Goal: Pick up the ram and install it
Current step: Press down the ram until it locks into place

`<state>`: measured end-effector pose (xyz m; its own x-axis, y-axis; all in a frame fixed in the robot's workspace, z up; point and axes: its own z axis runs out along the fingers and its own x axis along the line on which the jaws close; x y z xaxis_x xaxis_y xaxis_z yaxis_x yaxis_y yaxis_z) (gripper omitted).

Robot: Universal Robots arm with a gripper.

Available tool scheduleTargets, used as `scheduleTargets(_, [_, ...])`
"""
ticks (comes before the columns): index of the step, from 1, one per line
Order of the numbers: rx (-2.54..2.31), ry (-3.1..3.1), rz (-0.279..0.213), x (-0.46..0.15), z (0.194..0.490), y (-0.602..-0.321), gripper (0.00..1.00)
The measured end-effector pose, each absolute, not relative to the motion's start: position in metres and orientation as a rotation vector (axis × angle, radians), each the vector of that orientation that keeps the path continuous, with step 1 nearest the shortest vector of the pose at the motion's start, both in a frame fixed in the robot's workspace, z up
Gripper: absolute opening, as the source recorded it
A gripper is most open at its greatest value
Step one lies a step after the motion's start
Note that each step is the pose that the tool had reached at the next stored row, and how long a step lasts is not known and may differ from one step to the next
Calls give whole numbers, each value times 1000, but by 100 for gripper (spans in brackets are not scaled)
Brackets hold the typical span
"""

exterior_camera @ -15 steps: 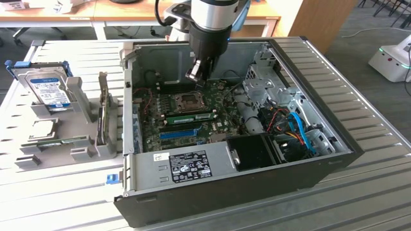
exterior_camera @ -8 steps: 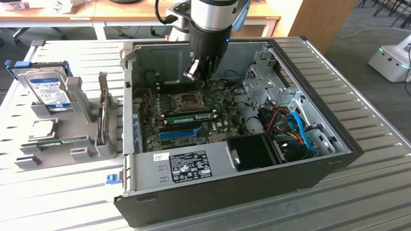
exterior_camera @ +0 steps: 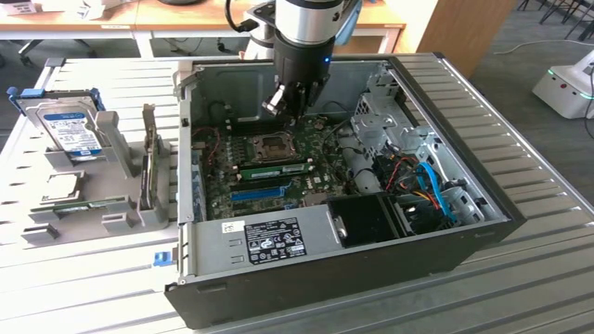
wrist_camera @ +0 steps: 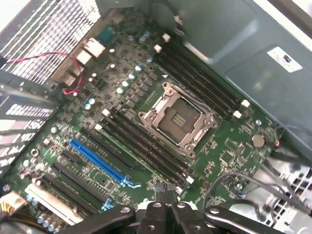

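On the slatted desk (exterior_camera: 93, 278) the open computer case (exterior_camera: 446, 250) holds a green ram (exterior_camera: 278, 169) already seated beside the processor socket (exterior_camera: 275, 145), while the hand (exterior_camera: 283, 106), fingers pressed together and empty, hovers above.

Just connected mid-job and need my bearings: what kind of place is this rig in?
Probably a lab or office workspace used as a PC assembly bench: an open computer case on a slatted metal table, a hard drive in a parts holder, wooden desks behind.
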<state>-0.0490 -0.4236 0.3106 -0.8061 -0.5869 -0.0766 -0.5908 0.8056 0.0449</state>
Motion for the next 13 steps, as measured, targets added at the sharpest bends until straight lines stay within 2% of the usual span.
scheduleTargets(13, [-738,2987,96,-50,310,-424,11])
